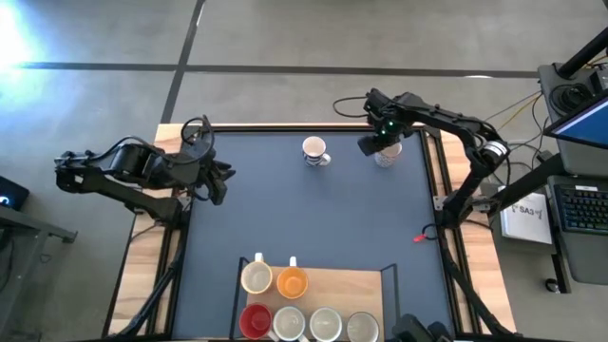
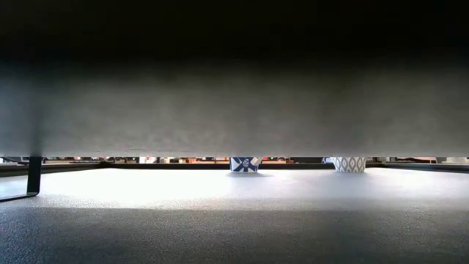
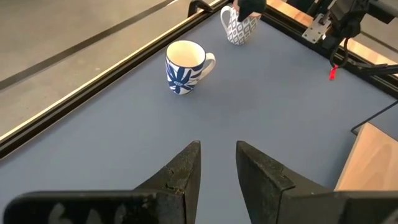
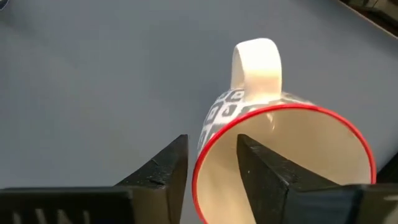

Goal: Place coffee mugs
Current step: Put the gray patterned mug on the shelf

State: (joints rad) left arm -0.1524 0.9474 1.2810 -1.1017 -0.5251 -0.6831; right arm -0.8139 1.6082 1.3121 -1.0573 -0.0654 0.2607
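Observation:
Two patterned mugs stand on their bases on the dark table mat near its far edge: a blue-and-white mug (image 1: 315, 150) (image 3: 183, 65) and a red-rimmed grey-patterned mug (image 1: 387, 155) (image 4: 280, 118) near the far right corner. My right gripper (image 1: 377, 142) (image 4: 211, 146) is open above the red-rimmed mug. One finger is inside its rim (image 4: 198, 165) and one outside, to one side of the handle (image 4: 255, 59). Six more mugs sit on a wooden tray (image 1: 351, 283) at the near edge: cream, orange, red and three whitish. My left gripper (image 1: 220, 180) (image 3: 217, 149) is open at the table's left edge. My right gripper comes at the red-rimmed mug from above, slanting, with its fingers astride the wall. A strip of cream inner wall shows between the rim and the inner finger (image 4: 267, 180). Whether the outer finger (image 4: 165, 171) touches the wall, I cannot tell. The mug stands on the table.
The mat between the far mugs and the tray lies bare. A black frame (image 1: 389, 275) edges the tray's right side, and a small red piece (image 1: 419, 238) lies at the mat's right edge. The low view is mostly blocked by a dark surface; both far mugs (image 2: 245, 163) (image 2: 350, 163) show beneath it.

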